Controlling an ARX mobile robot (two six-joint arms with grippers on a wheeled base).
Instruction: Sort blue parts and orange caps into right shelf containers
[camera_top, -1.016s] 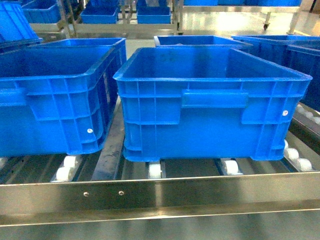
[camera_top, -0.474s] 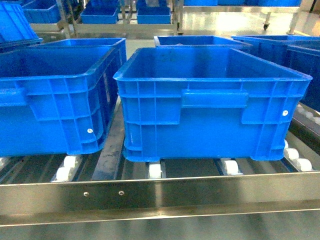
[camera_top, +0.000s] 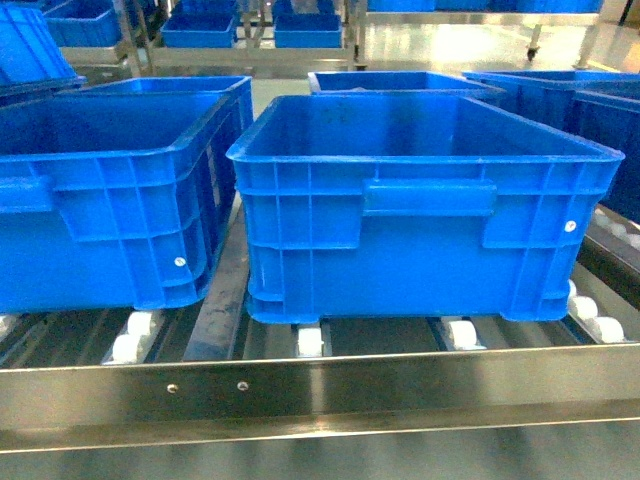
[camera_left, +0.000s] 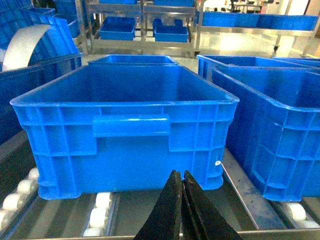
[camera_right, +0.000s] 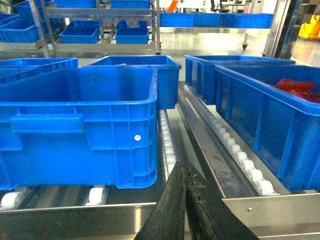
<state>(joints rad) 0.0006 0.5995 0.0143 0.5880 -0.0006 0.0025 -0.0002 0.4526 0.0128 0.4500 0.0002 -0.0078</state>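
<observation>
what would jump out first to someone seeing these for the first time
The big blue bins: one fills the middle of the head view, another stands beside it on the left, both on a steel roller shelf. In the right wrist view, something red lies in the far-right bin.

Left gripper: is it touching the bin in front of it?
Apart. In the left wrist view the shut left gripper sits nearer the camera than the bin, with rollers and bare shelf showing between the tips and the bin's front wall.

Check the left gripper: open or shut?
Shut. In the left wrist view the left gripper has its two black fingers pressed together, nothing between them, in front of a blue bin.
</observation>
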